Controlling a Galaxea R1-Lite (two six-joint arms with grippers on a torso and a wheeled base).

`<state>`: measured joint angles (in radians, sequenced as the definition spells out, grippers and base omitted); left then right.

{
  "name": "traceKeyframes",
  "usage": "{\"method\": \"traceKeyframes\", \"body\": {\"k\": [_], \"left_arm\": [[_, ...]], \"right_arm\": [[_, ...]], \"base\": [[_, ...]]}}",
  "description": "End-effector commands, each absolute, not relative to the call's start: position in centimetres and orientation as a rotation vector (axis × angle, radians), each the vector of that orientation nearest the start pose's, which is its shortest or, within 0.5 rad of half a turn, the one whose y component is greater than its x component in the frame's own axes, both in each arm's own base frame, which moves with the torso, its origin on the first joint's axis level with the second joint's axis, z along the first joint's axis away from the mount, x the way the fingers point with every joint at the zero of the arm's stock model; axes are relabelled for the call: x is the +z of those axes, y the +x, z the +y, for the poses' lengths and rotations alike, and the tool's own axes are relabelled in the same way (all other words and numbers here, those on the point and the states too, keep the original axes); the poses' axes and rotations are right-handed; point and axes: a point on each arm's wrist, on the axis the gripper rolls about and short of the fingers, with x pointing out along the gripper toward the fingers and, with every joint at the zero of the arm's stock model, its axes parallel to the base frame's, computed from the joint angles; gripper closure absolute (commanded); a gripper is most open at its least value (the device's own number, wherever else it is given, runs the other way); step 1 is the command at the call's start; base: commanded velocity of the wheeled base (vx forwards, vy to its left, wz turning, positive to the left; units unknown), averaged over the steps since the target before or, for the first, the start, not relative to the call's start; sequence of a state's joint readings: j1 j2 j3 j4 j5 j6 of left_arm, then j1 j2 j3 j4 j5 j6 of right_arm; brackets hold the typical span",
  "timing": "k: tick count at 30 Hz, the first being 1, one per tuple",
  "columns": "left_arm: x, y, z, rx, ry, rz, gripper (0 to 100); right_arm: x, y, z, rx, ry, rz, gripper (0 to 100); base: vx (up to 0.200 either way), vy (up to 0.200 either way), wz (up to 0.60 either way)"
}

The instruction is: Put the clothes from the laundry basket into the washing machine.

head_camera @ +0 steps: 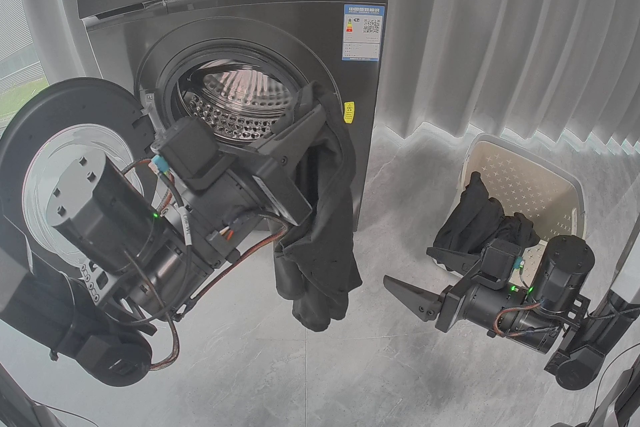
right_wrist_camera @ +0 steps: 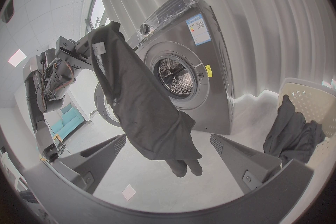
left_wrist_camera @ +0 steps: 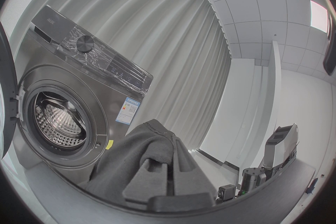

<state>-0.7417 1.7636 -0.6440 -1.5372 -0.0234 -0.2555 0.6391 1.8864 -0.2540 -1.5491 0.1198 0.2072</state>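
Gripping dark garment [head_camera: 327, 235], left hand [head_camera: 313, 115] hangs before washing machine [head_camera: 267, 28], drum [head_camera: 233, 95] open, seemingly empty; right hand [head_camera: 417, 275] wide, empty; more clothes [head_camera: 477, 218] in laundry basket [head_camera: 533, 178].

At eight o'clock in the head view, the left arm [head_camera: 127, 228] is black cylinders with a screw-holed grey end cap, green light, teal plug and looping copper-brown cable. The right arm [head_camera: 540, 295], at four o'clock, has the same black build; the right gripper [head_camera: 408, 278] is two dark grey wedges
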Motion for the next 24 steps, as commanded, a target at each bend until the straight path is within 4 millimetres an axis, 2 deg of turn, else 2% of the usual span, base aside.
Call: {"method": "traceKeyframes", "body": {"k": [1, 6, 13, 24], "left_arm": [[20.9, 22.1, -21.1, -0.819, -0.383, -0.27, 100], [22.0, 22.3, -22.0, -0.839, -0.393, -0.275, 100], [21.8, 22.6, -23.1, -0.855, -0.393, -0.261, 100], [22.0, 21.6, -23.8, -0.881, -0.403, -0.265, 100]], "right_arm": [[9.0, 21.4, 16.8, 0.761, 0.165, 0.175, 0], [8.3, 21.5, 18.0, 0.787, 0.165, 0.192, 0], [7.1, 21.7, 18.7, 0.797, 0.156, 0.229, 0], [7.2, 24.1, 19.5, 0.771, 0.171, 0.179, 0]], "base": [[0.0, 0.0, 0.0], [0.0, 0.0, 0.0], [0.0, 0.0, 0.0], [0.0, 0.0, 0.0]]}}
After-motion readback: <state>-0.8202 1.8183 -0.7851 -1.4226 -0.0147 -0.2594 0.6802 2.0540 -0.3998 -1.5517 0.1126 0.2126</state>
